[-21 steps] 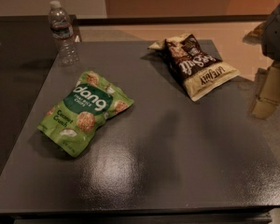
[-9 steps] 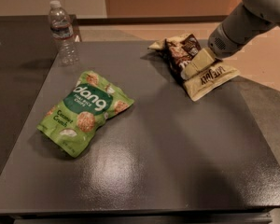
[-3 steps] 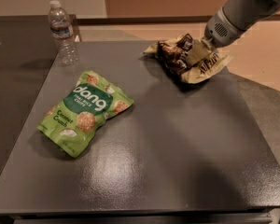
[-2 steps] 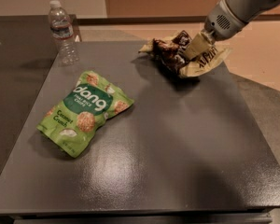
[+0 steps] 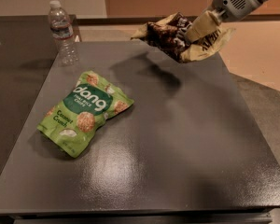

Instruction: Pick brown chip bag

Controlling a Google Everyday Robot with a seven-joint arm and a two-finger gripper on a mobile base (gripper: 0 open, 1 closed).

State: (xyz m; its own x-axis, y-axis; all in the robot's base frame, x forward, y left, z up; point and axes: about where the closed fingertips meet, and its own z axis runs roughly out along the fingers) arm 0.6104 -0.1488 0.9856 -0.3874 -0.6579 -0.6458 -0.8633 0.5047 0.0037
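Note:
The brown chip bag (image 5: 170,36) hangs crumpled in the air above the far right part of the dark table (image 5: 177,139), its cream-yellow band (image 5: 210,43) turned to the right. My gripper (image 5: 196,29) comes in from the upper right and is shut on the bag's middle, holding it clear of the tabletop. The bag's shadow falls on the table below it.
A green "dang" bag (image 5: 84,111) lies flat on the left half of the table. A clear water bottle (image 5: 63,31) stands at the far left corner. The table's right edge drops to a tan floor.
The gripper has closed on the brown chip bag and lifted it off the table; the bag has risen and crumpled over the last second.

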